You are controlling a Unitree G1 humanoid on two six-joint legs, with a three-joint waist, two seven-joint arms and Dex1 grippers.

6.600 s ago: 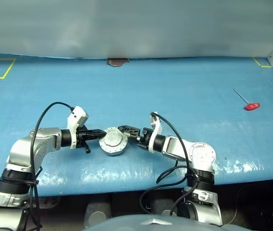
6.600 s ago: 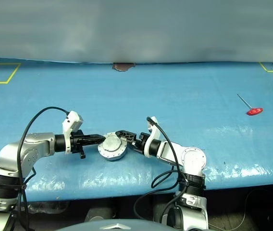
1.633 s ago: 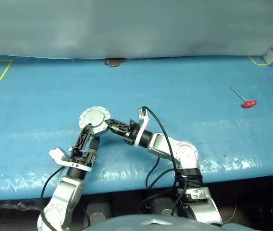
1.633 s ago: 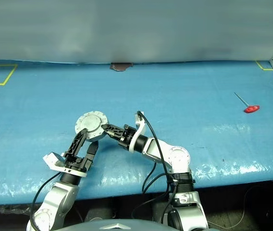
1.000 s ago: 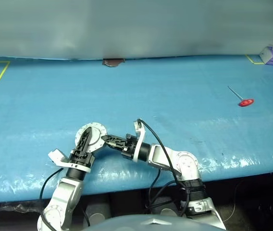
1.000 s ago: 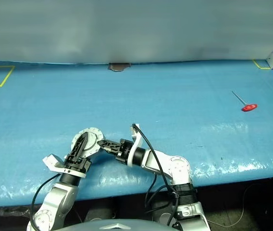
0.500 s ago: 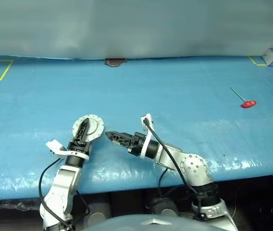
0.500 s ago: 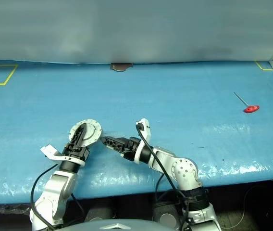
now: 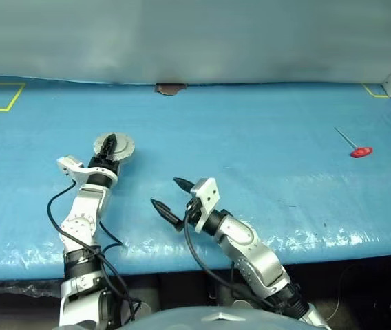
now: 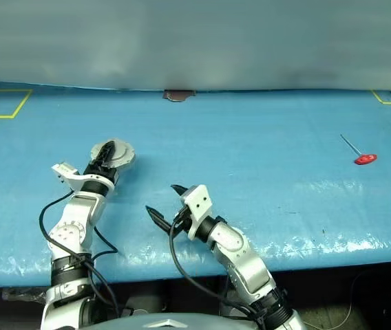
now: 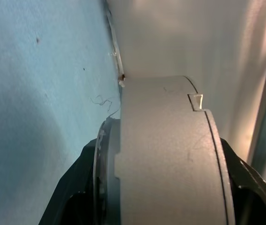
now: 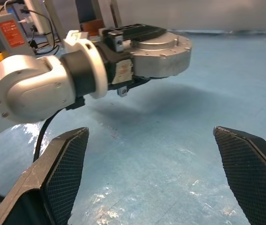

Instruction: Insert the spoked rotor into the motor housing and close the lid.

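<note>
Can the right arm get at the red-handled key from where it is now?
Probably not without shifting. The red-handled key lies far off on the right of the blue table, while the right tool sits open near the front edge, pointing left. Nothing lies between them.

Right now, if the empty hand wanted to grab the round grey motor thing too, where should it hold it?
Probably the bare rounded side wall of the motor housing, coming from the side away from the left end effector. That one already clamps its flat faces, while the right end effector stands open and apart.
</note>
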